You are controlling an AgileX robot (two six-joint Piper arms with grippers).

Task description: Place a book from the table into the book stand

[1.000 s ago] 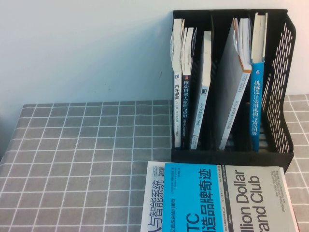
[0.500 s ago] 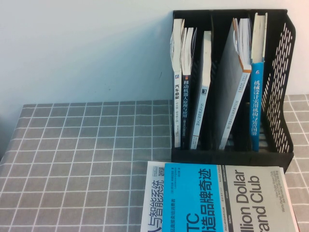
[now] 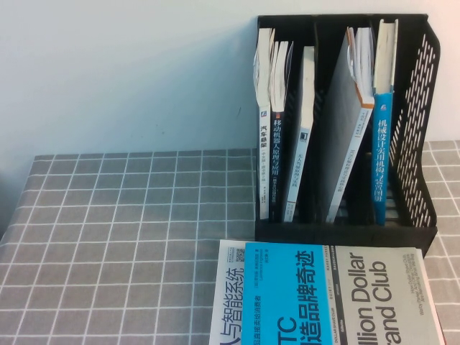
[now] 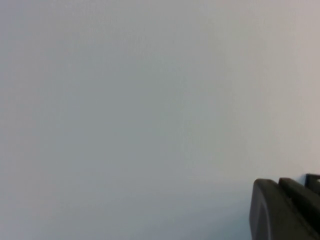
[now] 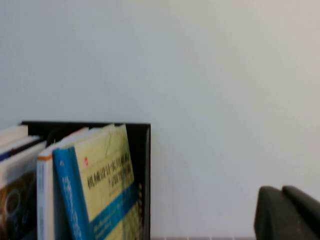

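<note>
The book [image 3: 338, 295], with a bright blue band and a pale grey "Dollar Brand Club" part, lies flat at the front of the table [image 3: 129, 215], right of the middle. The black book stand [image 3: 420, 108] stands upright behind it at the back right and holds several upright books. Neither gripper shows in the high view. In the left wrist view my left gripper [image 4: 277, 184] is shut and empty, facing a blank wall. In the right wrist view my right gripper [image 5: 281, 190] is shut and empty, to the side of the stand's end wall [image 5: 146, 175].
A white book [image 3: 230, 302] lies under the blue book and sticks out on its left. A blue-spined book [image 3: 383, 151] stands in the stand's right slot and also shows in the right wrist view [image 5: 100, 185]. A pale wall rises behind the table.
</note>
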